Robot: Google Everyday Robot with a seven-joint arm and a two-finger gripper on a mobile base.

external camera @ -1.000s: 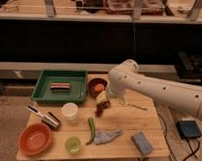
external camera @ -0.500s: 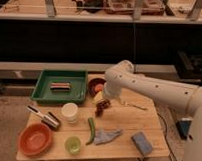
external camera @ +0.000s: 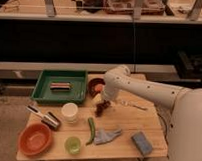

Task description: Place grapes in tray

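Observation:
The grapes (external camera: 100, 111) are a small dark red-purple cluster just above or on the wooden table (external camera: 128, 123), right of a white cup. My gripper (external camera: 102, 104) is directly over them, at the end of the white arm that reaches in from the right, and is still a little above their top. The green tray (external camera: 44, 95) sits at the table's back left, about a hand's width left of the gripper. A small dark bar-shaped object (external camera: 60, 85) lies in the tray.
A dark red bowl (external camera: 92, 83) with an orange fruit (external camera: 98, 88) stands just behind the gripper. A white cup (external camera: 69, 112), a green chili (external camera: 91, 129), a grey cloth (external camera: 107, 135), a blue sponge (external camera: 141, 143), a green cup (external camera: 72, 144), an orange bowl (external camera: 35, 139) and a silver can (external camera: 52, 120) are spread over the front.
The arm has moved down, bringing the gripper over the grapes closer to them. Nothing else has moved.

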